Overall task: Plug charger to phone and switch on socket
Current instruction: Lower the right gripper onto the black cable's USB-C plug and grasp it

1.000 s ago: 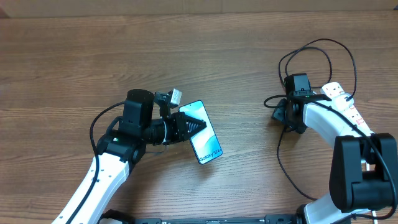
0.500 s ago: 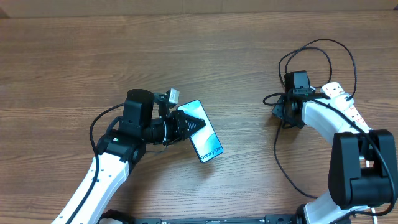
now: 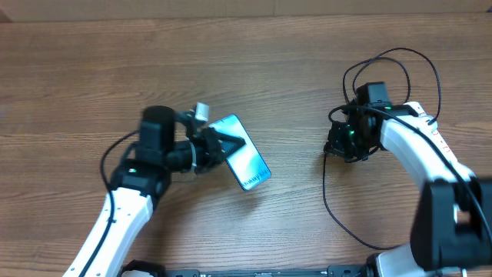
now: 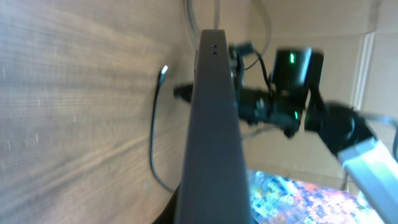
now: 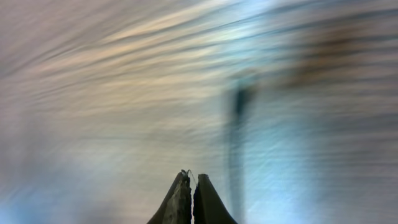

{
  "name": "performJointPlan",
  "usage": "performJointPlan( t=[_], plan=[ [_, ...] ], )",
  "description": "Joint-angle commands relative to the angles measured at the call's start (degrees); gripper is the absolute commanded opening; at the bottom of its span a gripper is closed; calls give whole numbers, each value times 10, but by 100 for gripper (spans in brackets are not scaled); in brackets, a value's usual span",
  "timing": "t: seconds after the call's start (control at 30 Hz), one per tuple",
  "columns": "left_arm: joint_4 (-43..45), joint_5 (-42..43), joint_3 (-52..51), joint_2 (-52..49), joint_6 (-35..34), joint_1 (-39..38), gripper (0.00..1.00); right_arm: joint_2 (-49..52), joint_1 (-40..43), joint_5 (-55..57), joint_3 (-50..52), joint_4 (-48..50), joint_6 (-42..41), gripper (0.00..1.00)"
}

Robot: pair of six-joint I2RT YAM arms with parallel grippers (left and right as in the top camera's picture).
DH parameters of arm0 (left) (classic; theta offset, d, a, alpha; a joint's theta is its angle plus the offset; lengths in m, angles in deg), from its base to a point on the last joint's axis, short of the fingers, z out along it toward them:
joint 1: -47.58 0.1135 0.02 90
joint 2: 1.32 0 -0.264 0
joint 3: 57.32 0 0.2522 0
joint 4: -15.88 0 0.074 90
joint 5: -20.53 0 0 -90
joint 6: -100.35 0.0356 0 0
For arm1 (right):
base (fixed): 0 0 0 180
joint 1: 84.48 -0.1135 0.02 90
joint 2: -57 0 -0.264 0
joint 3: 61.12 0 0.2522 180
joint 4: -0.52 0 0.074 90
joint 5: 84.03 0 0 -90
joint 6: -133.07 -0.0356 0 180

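Now: left pincer point(image 3: 219, 145) clenched on Galaxy S24+ phone point(image 3: 244, 161); right pincer point(image 3: 338, 142), at its 3 o'clock, clenched, hold on charger point(image 3: 324, 181) unclear. Risk: slack cable slipping, connector missing port.

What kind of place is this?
Probably a robot testing bench: a left arm and a right arm reach over a wooden table, with a phone and a charger cable.

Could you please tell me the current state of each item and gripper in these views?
phone: held tilted in the left gripper, nothing plugged in.
charger: loose loops on the table, not connected to the phone.
socket: mostly hidden by the right arm; switches unreadable.
left gripper: shut on the phone.
right gripper: shut; unclear whether it pinches the charger.
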Motion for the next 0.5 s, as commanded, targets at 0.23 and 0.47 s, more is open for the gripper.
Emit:
performJointPlan(
  t=[0.23, 0.47],
  plan=[
    [119, 187, 5, -12, 43, 115, 4, -187, -12, -183, -21, -155, 206, 4],
    [111, 186, 5, -16, 43, 110, 4, -174, -12, 115, 31, -12, -22, 43]
  ],
)
